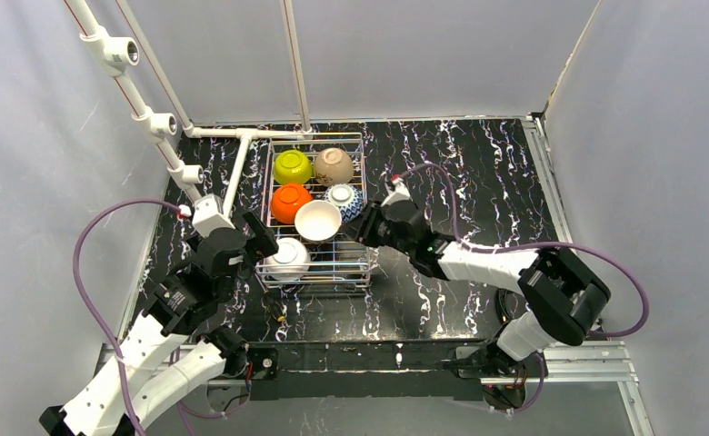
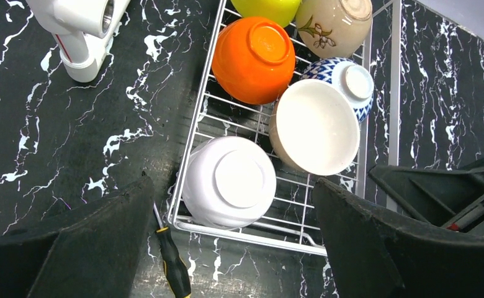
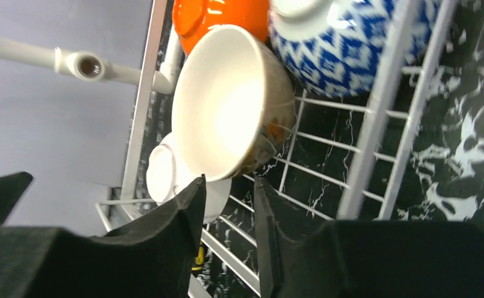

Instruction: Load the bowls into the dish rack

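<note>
The wire dish rack [image 1: 365, 263] holds all six bowls. The lime-yellow bowl [image 1: 292, 166] and a beige bowl [image 1: 334, 166] sit at the back, and the orange bowl [image 1: 291, 203] and blue-and-white bowl [image 1: 345, 199] in the middle. At the front, the white bowl [image 1: 287, 259] lies upside down. The other tan bowl [image 1: 318, 221] stands tilted, whitish inside showing, against the blue-and-white one [image 3: 351, 56]. My left gripper [image 2: 233, 242] is open and empty above the white bowl [image 2: 230, 181]. My right gripper [image 3: 228, 186] is open, its tips either side of the tan bowl's [image 3: 227, 105] lower rim.
A black-and-yellow screwdriver [image 2: 171, 261] lies on the marbled table just outside the rack's near left corner. A white pipe frame [image 1: 242, 136] runs along the rack's left and back. Grey walls close in the left, back and right.
</note>
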`<action>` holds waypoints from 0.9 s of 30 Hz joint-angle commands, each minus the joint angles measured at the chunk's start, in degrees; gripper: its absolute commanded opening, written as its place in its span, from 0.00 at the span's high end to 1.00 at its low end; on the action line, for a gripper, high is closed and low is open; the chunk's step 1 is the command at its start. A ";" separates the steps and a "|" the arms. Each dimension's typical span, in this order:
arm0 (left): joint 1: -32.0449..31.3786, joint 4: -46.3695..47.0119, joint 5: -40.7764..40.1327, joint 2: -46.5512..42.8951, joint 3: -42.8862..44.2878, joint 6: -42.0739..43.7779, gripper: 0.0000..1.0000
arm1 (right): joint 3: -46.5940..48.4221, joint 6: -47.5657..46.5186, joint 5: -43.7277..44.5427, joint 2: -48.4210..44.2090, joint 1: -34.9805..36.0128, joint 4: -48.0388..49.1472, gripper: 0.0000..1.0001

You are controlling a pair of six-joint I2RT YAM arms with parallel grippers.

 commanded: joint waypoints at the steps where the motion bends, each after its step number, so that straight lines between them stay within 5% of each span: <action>1: -0.21 0.66 0.05 0.98 0.97 0.67 0.02 | 13.97 -22.11 4.56 0.15 3.59 -19.42 0.53; 7: -0.21 -1.20 -3.46 -0.73 1.20 -0.58 0.02 | 33.77 -34.40 14.75 11.12 9.53 -36.04 0.49; 18: -0.21 -7.05 -12.04 -6.40 1.30 -5.48 0.02 | 56.38 -37.22 23.08 30.26 15.92 -48.35 0.41; 23: -0.21 -6.93 -11.27 -6.19 1.34 -5.33 0.02 | 58.10 -37.05 26.57 32.48 16.36 -48.28 0.47; 27: -0.21 -6.83 -10.86 -5.88 1.42 -5.16 0.02 | 58.50 -37.41 28.56 33.12 16.54 -47.57 0.62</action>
